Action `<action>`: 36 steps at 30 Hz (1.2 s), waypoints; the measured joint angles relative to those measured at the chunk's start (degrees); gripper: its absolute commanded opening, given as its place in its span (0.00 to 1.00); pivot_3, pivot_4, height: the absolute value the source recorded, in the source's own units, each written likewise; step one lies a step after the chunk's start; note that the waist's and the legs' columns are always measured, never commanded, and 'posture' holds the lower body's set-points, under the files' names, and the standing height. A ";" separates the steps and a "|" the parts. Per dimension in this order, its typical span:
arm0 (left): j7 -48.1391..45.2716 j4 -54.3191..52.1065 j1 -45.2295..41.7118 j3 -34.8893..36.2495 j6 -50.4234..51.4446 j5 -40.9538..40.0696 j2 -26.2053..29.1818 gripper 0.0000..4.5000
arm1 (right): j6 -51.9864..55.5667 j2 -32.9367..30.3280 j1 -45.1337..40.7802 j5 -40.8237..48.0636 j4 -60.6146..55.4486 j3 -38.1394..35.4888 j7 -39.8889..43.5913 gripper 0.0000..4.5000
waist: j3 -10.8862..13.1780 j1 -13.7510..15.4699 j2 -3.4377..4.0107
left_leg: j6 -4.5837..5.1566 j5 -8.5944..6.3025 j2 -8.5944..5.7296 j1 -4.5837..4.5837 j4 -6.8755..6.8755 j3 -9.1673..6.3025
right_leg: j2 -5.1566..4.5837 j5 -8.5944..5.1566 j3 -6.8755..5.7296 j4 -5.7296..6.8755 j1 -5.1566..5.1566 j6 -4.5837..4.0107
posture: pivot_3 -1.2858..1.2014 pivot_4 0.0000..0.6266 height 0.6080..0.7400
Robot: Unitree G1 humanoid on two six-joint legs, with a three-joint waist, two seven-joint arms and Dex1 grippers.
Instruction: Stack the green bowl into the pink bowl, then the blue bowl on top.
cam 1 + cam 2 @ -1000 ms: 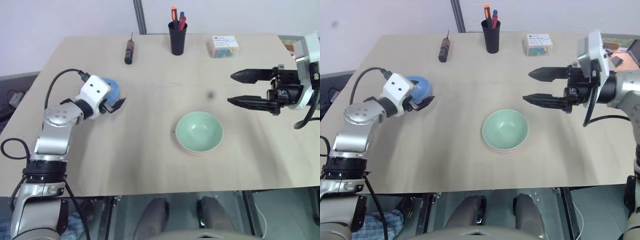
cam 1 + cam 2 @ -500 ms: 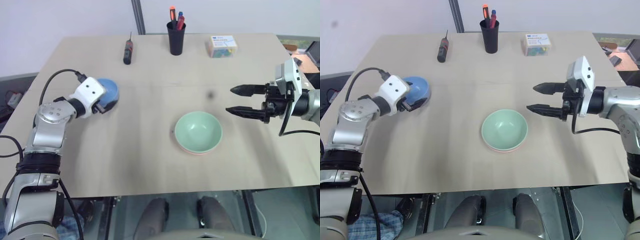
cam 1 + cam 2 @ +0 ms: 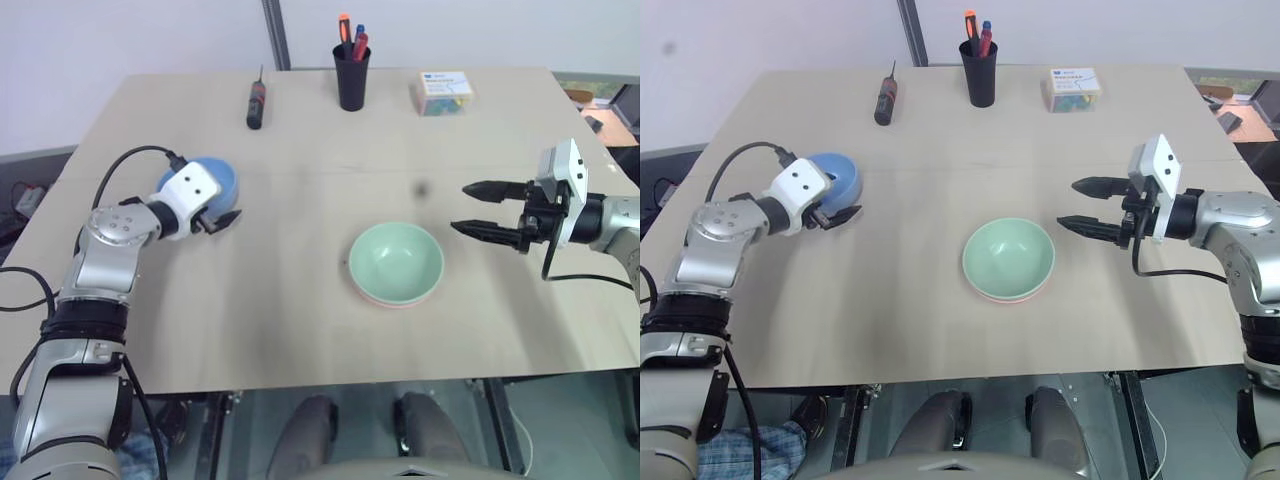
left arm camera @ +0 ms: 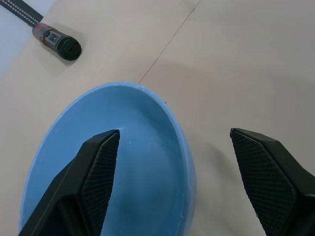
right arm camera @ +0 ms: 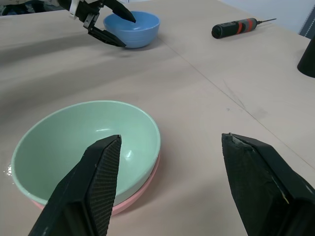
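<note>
left eye view: nearest, the pale mint-green plastic bowl (image 3: 396, 262) sits nested in the salmon-pink plastic bowl (image 3: 400, 301), so the first stack is done. the right gripper (image 3: 488, 209) has sunk and drawn back to just right of them, released and empty. further left, the left gripper (image 4: 172, 152) has dropped to straddle the light sky-blue plastic bowl's (image 4: 108, 162) rim, spread, not yet clenched; that grasp looks next. the pale wooden table (image 3: 300, 330) carries a black-and-red screwdriver (image 3: 256, 103), black pen cup (image 3: 353, 78) and small box (image 3: 446, 92) by the white wall.
</note>
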 measured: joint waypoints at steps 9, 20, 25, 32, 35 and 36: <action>-0.71 1.12 -0.47 -0.15 0.76 0.40 -0.43 0.04 | 0.05 0.00 0.20 0.76 -0.23 -0.52 0.07 0.77 | 0.00 0.03 -0.01 | 0.00 0.00 0.00 -0.02 0.04 -0.01 | 0.01 0.00 -0.01 0.01 0.00 0.00 | 0.52 0.24 1.00; -0.86 1.19 -0.48 -0.21 1.34 0.48 -1.05 0.04 | -0.16 2.47 -0.07 5.64 -1.28 -3.32 0.54 0.77 | 0.01 0.02 -0.01 | 0.00 0.00 0.01 -0.03 0.06 -0.01 | 0.01 0.00 0.00 0.02 0.00 0.00 | 0.52 0.24 1.00; -1.28 0.94 -0.57 -0.20 0.90 0.35 -1.38 0.04 | -1.12 2.52 -0.08 8.21 -2.71 -4.63 1.94 0.77 | 0.01 0.03 -0.01 | 0.00 0.00 0.01 -0.03 0.08 -0.01 | 0.01 0.00 0.00 0.02 0.00 0.00 | 0.52 0.24 1.00; -4.83 -2.66 -2.39 -0.50 -1.95 -2.39 -5.63 0.04 | -1.82 2.46 -0.01 8.00 -2.73 -4.64 1.91 0.77 | 0.01 0.28 -0.02 | 0.00 0.00 0.00 -0.07 0.13 -0.02 | 0.00 0.00 -0.02 0.02 0.01 0.00 | 0.52 0.24 1.00; -9.87 -6.58 -3.27 -1.99 -5.36 -5.35 -8.31 0.04 | -2.33 2.42 0.29 7.98 -2.73 -4.66 1.78 0.77 | 0.01 0.25 -0.01 | 0.00 0.00 0.00 -0.08 0.14 -0.01 | -0.02 0.00 -0.01 0.02 0.01 0.00 | 0.52 0.24 1.00; -12.03 -8.17 -3.27 -2.52 -6.39 -6.86 -9.27 0.04 | -2.41 2.42 0.31 7.98 -2.73 -4.67 1.60 0.77 | 0.01 0.23 -0.01 | -0.01 0.00 0.00 -0.08 0.14 -0.01 | -0.02 0.00 -0.01 0.02 0.01 0.00 | 0.52 0.24 1.00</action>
